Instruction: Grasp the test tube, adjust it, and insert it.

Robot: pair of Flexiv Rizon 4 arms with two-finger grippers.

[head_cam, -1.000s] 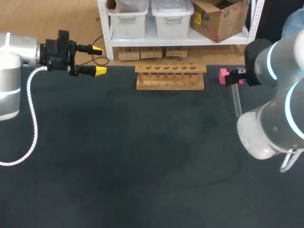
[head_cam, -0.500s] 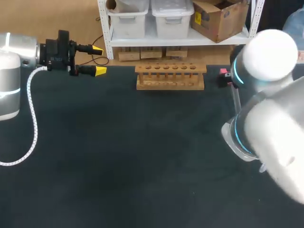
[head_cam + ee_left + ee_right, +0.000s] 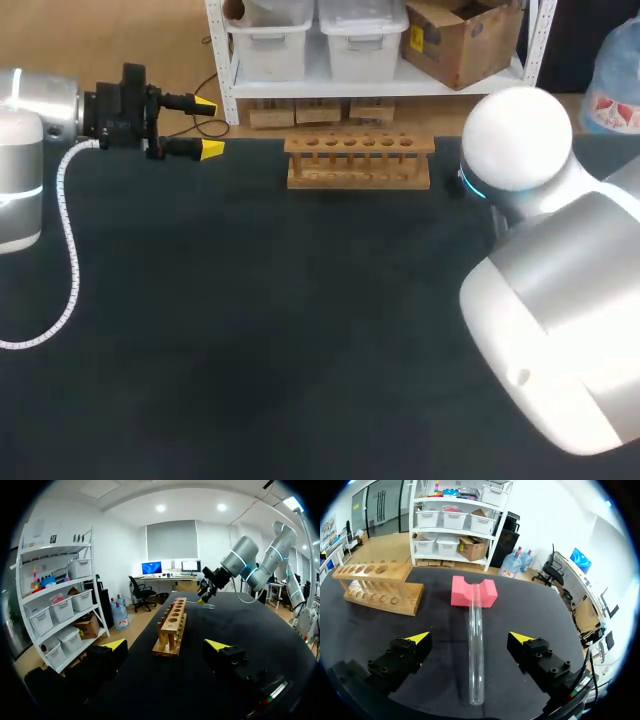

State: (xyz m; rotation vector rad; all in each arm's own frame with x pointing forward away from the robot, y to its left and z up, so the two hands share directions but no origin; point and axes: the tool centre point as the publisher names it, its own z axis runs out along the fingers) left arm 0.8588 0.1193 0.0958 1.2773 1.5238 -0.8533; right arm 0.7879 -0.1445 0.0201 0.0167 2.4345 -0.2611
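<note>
A clear glass test tube lies on the black table, one end resting in the notch of a pink foam block. My right gripper hovers over it, open, with one yellow-tipped finger on each side of the tube and neither touching it. In the head view my right arm hides the block and part of the tube. The wooden rack with its row of holes stands at the table's far middle, also seen as the rack beside the block. My left gripper is open and empty at the far left, pointing toward the rack.
A white coiled cable hangs from my left arm over the table's left side. The dark mat stretches bare in front of the rack.
My right arm has swung in over the table's right side and now covers the pink block and part of the tube in the head view. The left arm has not moved.
</note>
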